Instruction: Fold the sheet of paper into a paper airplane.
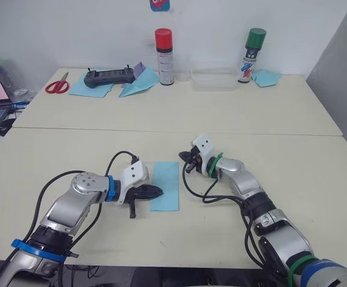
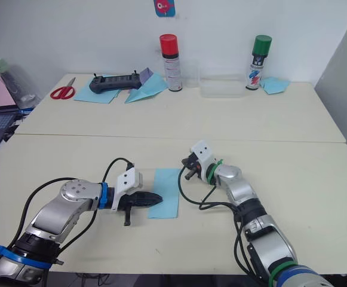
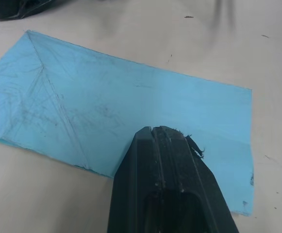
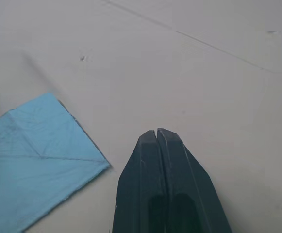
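On the sheet of paper, the left gripper presses (fingers closed); right gripper closed, empty.

The left arm, silver with a blue ring at the wrist and a white camera block on top, reaches forward and inward low over the pale counter. Its black 2-fingered left claw points toward the robot's right, fingers pressed together, the tips lying over the near left edge of the folded light-blue sheet of paper.

The right arm, silver with a green ring at the wrist, bends at the elbow and reaches forward and to the left. Its black right claw is closed too, fingertips held just beside the sheet's far right corner, apart from it.
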`<state>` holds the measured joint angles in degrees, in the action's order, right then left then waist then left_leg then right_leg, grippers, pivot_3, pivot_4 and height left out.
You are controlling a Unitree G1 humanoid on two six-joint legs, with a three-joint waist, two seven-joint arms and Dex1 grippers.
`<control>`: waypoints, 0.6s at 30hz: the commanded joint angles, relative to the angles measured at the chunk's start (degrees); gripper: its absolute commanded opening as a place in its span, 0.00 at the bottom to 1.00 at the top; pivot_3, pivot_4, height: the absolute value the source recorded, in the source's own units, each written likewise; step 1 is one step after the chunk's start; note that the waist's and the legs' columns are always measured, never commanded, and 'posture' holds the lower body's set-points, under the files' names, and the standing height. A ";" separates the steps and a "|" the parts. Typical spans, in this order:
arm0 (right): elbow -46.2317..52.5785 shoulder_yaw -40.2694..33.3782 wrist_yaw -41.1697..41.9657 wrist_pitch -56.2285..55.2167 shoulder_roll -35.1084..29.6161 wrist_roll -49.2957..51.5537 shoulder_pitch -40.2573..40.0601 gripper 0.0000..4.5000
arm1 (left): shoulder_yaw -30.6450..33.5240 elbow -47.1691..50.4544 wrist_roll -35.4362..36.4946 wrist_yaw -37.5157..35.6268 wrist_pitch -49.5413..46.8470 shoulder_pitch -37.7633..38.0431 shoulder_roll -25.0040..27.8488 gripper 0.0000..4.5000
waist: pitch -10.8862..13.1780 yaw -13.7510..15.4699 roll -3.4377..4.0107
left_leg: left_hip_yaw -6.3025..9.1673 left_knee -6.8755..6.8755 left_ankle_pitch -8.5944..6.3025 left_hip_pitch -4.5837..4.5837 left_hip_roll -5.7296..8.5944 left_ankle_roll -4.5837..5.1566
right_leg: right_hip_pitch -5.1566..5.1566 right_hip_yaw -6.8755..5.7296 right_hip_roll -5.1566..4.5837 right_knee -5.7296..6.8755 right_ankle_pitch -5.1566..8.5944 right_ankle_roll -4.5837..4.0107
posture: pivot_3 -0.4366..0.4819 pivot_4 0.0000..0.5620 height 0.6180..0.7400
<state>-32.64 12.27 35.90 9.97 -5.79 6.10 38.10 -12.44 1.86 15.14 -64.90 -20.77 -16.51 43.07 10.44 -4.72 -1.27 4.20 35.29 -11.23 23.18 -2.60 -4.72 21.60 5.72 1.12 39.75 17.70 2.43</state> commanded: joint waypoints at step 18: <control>24.08 9.93 12.96 14.41 -5.65 2.63 -16.14 0.00 | -1.68 -3.76 -3.85 0.73 1.00 -0.60 -1.44 0.00 | -0.03 1.17 0.07 | -0.01 -0.29 0.00 -0.01 0.04 0.00 | -0.05 -0.05 -0.09 -0.40 0.01 -0.01 | 0.48 0.27 1.00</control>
<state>-9.54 19.34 46.71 20.94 -10.59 8.96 24.70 -13.16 0.22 14.33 -65.58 -19.23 -17.45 41.42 10.41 -3.54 -1.19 4.20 34.97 -11.23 23.16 -2.57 -4.72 21.52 5.66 1.03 39.28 17.71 2.42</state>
